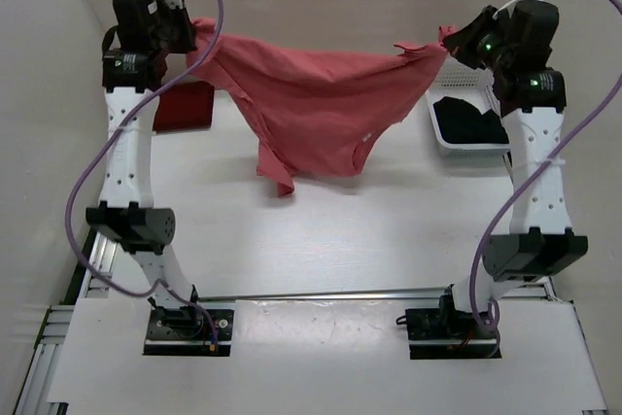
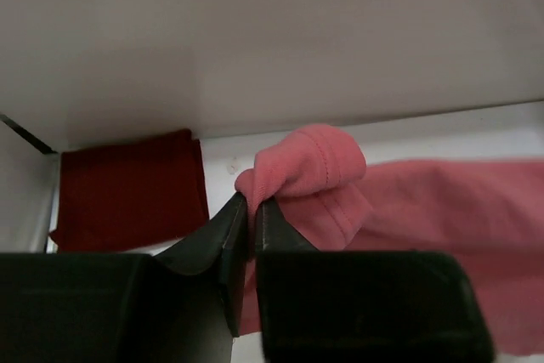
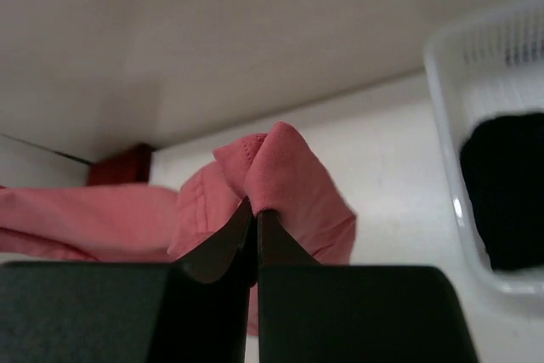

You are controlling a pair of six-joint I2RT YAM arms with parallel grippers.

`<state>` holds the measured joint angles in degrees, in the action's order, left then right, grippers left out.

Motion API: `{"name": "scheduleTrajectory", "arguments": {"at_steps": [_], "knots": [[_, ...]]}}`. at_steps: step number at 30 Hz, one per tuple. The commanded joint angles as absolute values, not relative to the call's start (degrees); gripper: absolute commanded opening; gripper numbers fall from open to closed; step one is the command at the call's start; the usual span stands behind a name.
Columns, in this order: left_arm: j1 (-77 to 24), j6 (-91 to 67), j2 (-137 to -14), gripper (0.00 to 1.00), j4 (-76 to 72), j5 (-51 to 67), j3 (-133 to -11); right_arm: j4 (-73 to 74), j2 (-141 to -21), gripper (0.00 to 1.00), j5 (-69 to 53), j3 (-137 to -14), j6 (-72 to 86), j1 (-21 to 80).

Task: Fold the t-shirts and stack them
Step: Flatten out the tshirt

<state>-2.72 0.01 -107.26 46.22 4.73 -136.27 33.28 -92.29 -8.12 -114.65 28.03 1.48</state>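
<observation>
Left gripper (image 2: 252,210): clamped on a bunched corner of the salmon pink shirt (image 1: 311,104).
Right gripper (image 3: 256,210): pinched tight on the opposite corner.
Arms: both raised, reaching far.
Hang: cloth strung between them, sagging over the surface (image 1: 340,230).
Maroon shirt (image 1: 185,106): folded, far left.
Black shirt (image 1: 466,121): in basket (image 1: 442,148), far right.
</observation>
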Motion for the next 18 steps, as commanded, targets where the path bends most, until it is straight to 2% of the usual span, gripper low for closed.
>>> {"name": "scheduleTrajectory", "arguments": {"at_steps": [1,4,5,6,8,9,13,15,16,18], "knots": [[-2.3,0.0,-98.3,0.23,41.4,7.1,-129.4,32.1,-86.3,0.0,-13.5,-116.1,28.0,1.9],[-2.9,0.0,-90.5,0.26,41.4,8.4,-114.7,29.2,-78.2,0.0,-14.2,-100.9,26.8,3.2],[-3.5,0.0,-88.4,0.29,41.4,8.4,-105.6,28.7,-73.3,0.0,-13.4,-96.2,26.8,4.3],[-4.3,0.0,-83.9,0.3,41.4,8.4,-100.6,27.6,-70.5,0.0,-12.8,-85.9,26.8,4.9],[-4.9,0.0,-79.2,0.32,41.4,8.4,-90.3,26.7,-62.4,0.0,-12.3,-74.9,28.3,7.4],[-5.7,0.0,-74.7,0.34,41.4,8.4,-80.0,26.2,-59.7,0.0,-11.5,-64.7,29.0,8.5],[-8.8,0.0,-64.3,0.37,44.2,7.1,-56.9,28.0,-45.2,0.0,-7.0,-41.6,35.4,15.7],[-10.0,0.0,-60.8,0.44,45.3,6.5,-49.0,28.0,-40.5,0.0,-7.9,-31.8,40.5,19.3],[-10.5,0.0,-60.1,0.56,46.0,6.5,-47.7,28.0,-39.2,0.0,-7.9,-29.6,42.0,20.7],[-11.6,0.0,-60.1,0.69,46.5,6.5,-47.1,27.5,-37.5,0.0,-8.7,-27.8,42.8,26.2]]}}
